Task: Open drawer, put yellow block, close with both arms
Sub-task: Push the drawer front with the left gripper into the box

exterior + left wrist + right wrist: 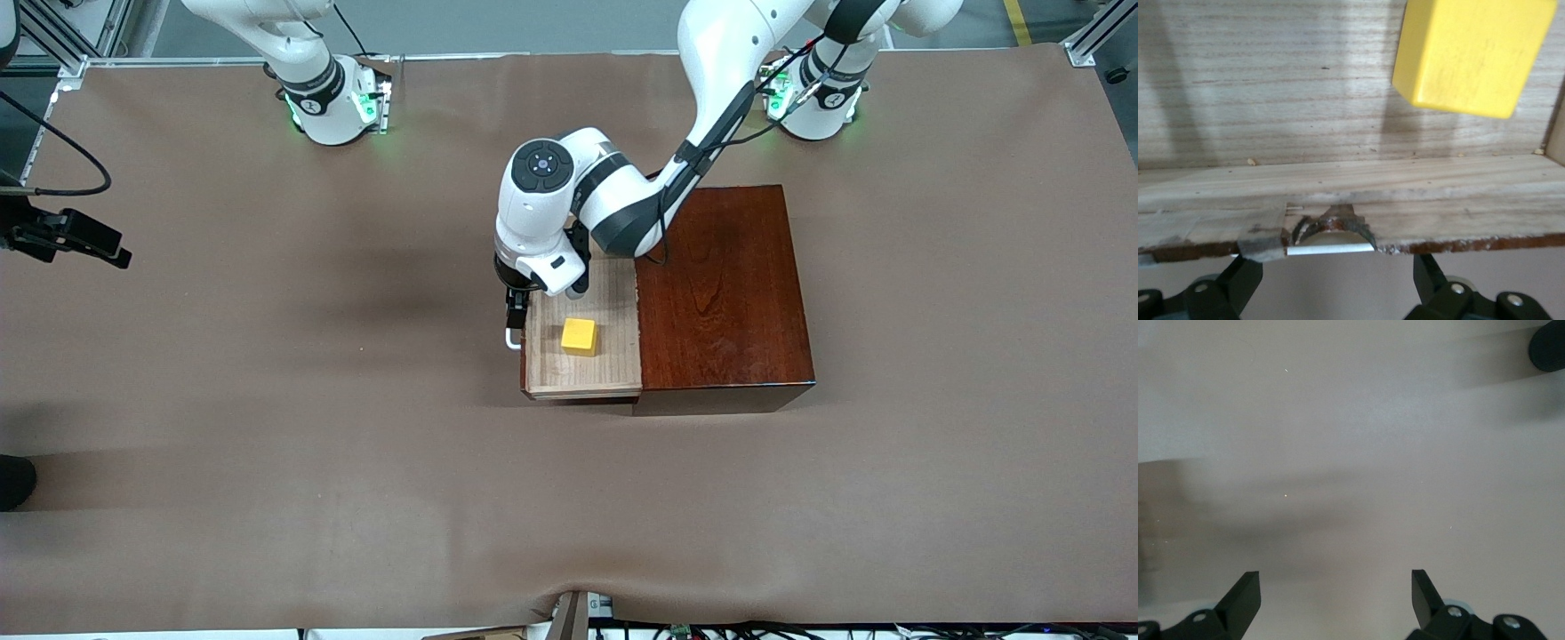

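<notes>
Drawer [582,369]: I see it pulled out.
Yellow block [579,336]: lying inside.
Left pincer [514,313]: fingers spread, at the handle [510,340].
Right pincer [1335,600]: spread wide, waiting over bare counter [1351,453].

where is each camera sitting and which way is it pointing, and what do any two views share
Front view: high across the table, facing the arms' bases; both arms show, the left gripper at the open drawer where the yellow block lies.
Left wrist view: on the left wrist, looking down over the drawer's front edge; open fingers show, spread wide of the handle.
Right wrist view: on the waiting right arm's wrist, facing bare table; open fingers show.
Front and left wrist views share drawer and block.
</notes>
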